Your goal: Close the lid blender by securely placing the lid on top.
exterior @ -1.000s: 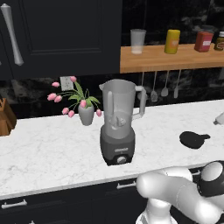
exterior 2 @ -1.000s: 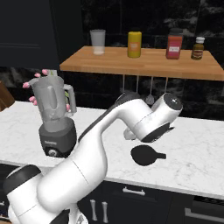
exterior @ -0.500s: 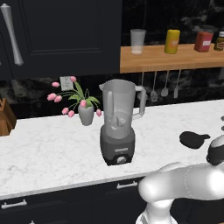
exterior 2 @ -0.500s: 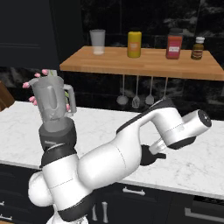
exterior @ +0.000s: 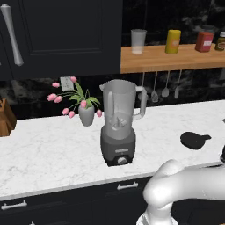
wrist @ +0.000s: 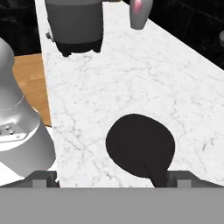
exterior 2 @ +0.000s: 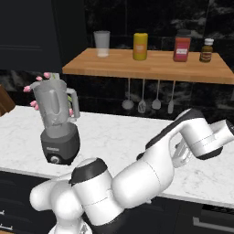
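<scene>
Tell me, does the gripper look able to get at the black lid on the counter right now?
Probably yes. The gripper hangs open off to the handle side of the lid, which lies flat on bare marble counter, well apart from the blender.

Flat even rendered light; bright marble counter [exterior: 52,149], dim black backsplash, soft shadows, slightly pixelated.

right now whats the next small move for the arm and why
Probably move the open gripper over to the lid and close on it. The lid lies flat on the marble counter, just ahead of the fingertips and apart from them. The blender stands well off to the side with its jar mouth uncovered, so the lid has to be picked up first.
</scene>
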Tool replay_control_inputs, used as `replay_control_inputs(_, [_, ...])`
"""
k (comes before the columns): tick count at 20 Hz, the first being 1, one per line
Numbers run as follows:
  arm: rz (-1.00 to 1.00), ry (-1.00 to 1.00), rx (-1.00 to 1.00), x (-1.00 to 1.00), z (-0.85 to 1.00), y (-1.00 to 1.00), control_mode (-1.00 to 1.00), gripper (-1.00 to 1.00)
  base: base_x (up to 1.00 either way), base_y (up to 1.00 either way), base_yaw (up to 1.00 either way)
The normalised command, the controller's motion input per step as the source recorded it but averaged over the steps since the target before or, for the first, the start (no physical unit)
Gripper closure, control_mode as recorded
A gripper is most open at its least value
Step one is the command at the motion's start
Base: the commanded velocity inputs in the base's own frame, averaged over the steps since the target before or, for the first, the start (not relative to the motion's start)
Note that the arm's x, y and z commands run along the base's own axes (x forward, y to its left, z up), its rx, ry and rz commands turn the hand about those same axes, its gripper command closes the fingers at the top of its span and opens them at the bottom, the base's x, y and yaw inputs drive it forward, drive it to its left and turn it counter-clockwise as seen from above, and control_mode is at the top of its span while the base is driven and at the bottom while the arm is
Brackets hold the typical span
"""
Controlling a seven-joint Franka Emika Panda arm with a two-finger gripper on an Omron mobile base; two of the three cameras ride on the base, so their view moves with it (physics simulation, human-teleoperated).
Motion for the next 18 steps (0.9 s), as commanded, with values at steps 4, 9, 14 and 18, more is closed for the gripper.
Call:
replay_control_inputs(4, [0.06,0.0,-0.08,0.0,-0.11,0.25,-1.0,-1.0,0.0,0.0,0.0])
replay_control_inputs(9, [0.05,0.0,-0.15,0.0,-0.2,0.35,-1.0,-1.0,0.0,0.0,0.0])
replay_control_inputs(14, [0.03,0.0,-0.21,0.0,-0.45,0.38,-1.0,-1.0,0.0,0.0,0.0])
replay_control_inputs(18, [0.09,0.0,-0.21,0.01,-0.45,0.09,-1.0,-1.0,0.0,0.0,0.0])
